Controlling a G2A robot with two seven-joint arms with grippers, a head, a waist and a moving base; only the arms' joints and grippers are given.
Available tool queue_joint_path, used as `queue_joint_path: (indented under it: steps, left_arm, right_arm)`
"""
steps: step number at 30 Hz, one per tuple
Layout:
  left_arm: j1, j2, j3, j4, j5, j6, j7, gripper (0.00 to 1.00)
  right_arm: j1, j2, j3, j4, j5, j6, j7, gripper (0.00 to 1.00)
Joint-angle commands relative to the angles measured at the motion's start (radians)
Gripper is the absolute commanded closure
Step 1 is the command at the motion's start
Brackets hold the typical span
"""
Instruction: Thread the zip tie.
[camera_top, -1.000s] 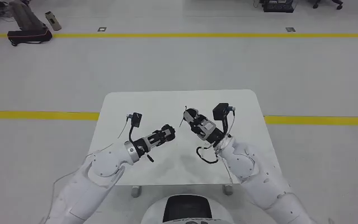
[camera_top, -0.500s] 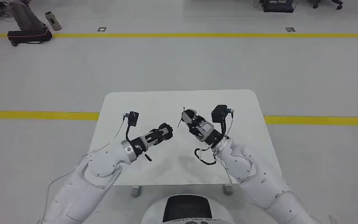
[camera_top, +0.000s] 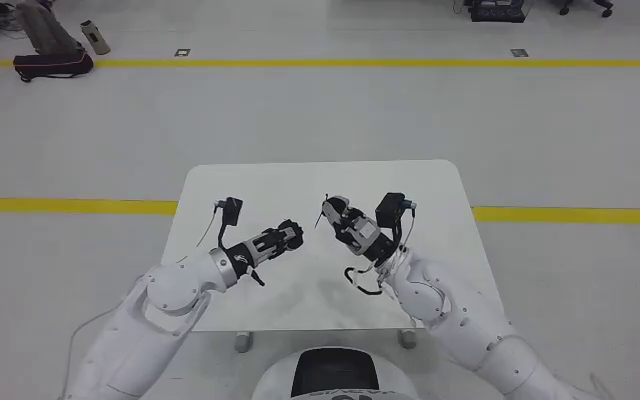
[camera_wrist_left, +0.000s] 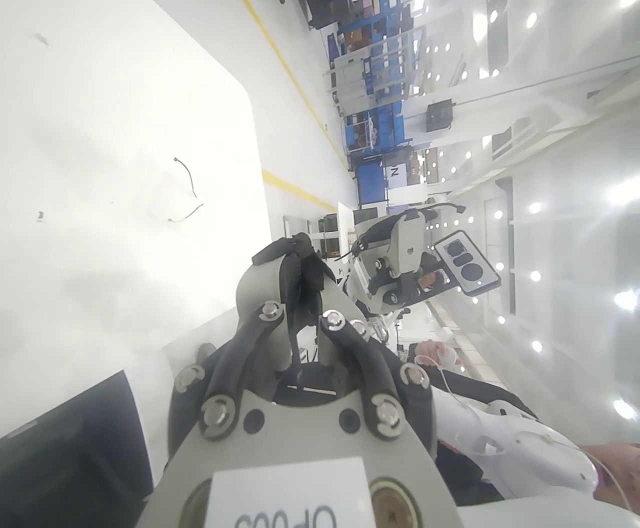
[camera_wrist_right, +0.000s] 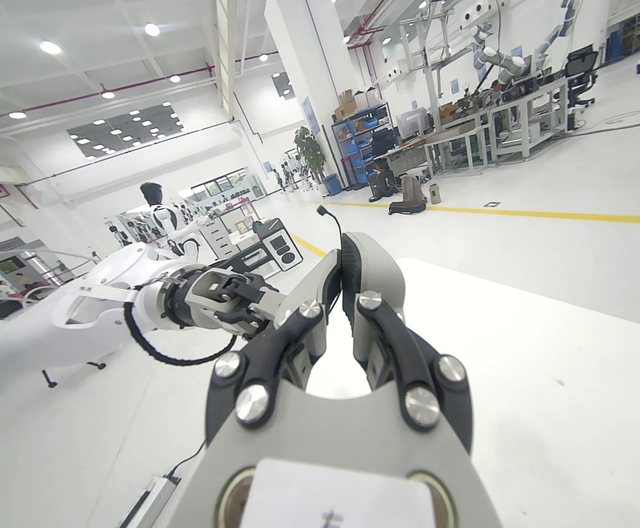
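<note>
Zip tie (camera_wrist_right: 332, 226) is pinched in my right gripper (camera_wrist_right: 342, 260), its fingers (camera_wrist_right: 372, 272) clenched on the strap. A short curved length with a small thickened end pokes past the tips, above the counter (camera_top: 300, 185). My left gripper (camera_wrist_left: 300, 257) faces it, near but apart, fingers clenched too. A thin dark strip runs between them, and I cannot tell whether it is part of the tie. I judge the strap feather-light, springy and slick, so it will bow and skate rather than push. I would hold close behind the free end, flat faces against the fingers, so that little of it whips about.
</note>
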Motion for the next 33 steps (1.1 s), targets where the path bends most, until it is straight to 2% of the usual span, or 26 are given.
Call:
queue_joint_path:
  steps: [1, 11, 13, 21, 30, 33]
  left_arm:
    - [0.002, 0.003, -0.009, -0.011, 0.017, 0.004, -0.008, 1.00]
    - [0.001, 0.001, -0.003, -0.009, 0.020, 0.000, 0.001, 1.00]
    - [-0.003, 0.001, -0.001, -0.005, 0.022, 0.001, -0.007, 1.00]
    - [-0.001, 0.005, -0.013, -0.009, 0.035, 0.005, -0.042, 1.00]
    - [0.011, 0.007, -0.025, -0.027, 0.034, -0.004, -0.053, 1.00]
    - [0.012, 0.007, -0.025, -0.027, 0.030, -0.007, -0.050, 1.00]
  right_arm:
    - [0.024, 0.011, -0.032, 0.014, 0.009, 0.000, -0.037, 1.00]
    - [0.027, 0.011, -0.036, 0.011, -0.003, 0.000, -0.046, 1.00]
    - [0.027, 0.010, -0.039, 0.017, -0.043, 0.000, -0.074, 1.00]
    - [0.046, 0.004, -0.089, 0.068, -0.060, 0.000, -0.191, 1.00]
    - [0.069, 0.001, -0.130, 0.096, -0.053, 0.000, -0.274, 1.00]
    - [0.069, 0.001, -0.130, 0.096, -0.053, 0.000, -0.274, 1.00]
